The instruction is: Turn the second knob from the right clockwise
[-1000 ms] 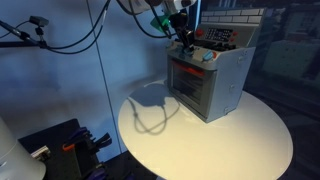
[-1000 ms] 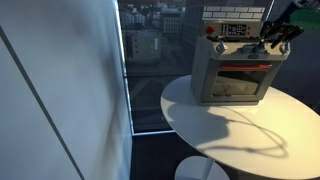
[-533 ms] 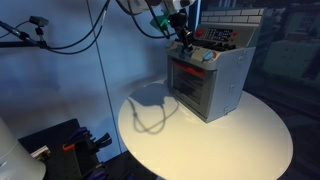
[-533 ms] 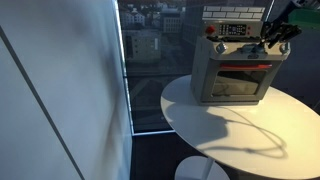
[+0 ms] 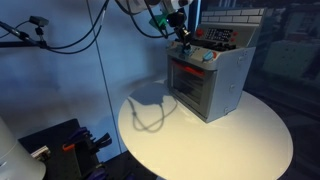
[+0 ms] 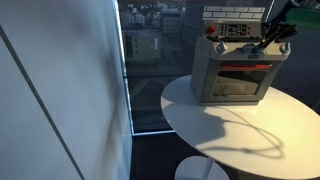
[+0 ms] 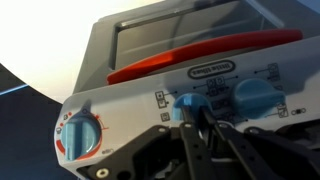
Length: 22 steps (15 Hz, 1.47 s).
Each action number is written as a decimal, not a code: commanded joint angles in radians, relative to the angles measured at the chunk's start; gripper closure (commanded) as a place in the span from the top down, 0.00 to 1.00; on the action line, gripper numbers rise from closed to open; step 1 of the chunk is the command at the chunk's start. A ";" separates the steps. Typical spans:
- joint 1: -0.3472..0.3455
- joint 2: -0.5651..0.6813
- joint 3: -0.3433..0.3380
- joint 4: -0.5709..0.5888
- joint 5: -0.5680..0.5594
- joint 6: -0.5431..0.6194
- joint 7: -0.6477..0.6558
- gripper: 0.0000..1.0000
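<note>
Apparently mid-grasp: hand pinched narrowly onto the blue knob, centre of the wrist frame, on the toy oven panel, oven standing on the bench. Next, likely: rotate wrist clockwise without slipping.

Visible are one toy oven, one round table and three blue knobs.
</note>
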 commanded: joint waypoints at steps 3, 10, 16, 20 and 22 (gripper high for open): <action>0.004 -0.001 -0.012 0.020 -0.018 -0.021 0.030 0.06; 0.000 -0.007 -0.014 0.016 -0.006 -0.020 0.032 0.05; -0.004 -0.020 -0.020 0.002 0.007 0.001 0.104 0.05; -0.007 -0.032 -0.021 -0.013 0.024 0.024 0.180 0.05; -0.008 -0.039 -0.023 -0.023 0.031 0.042 0.222 0.05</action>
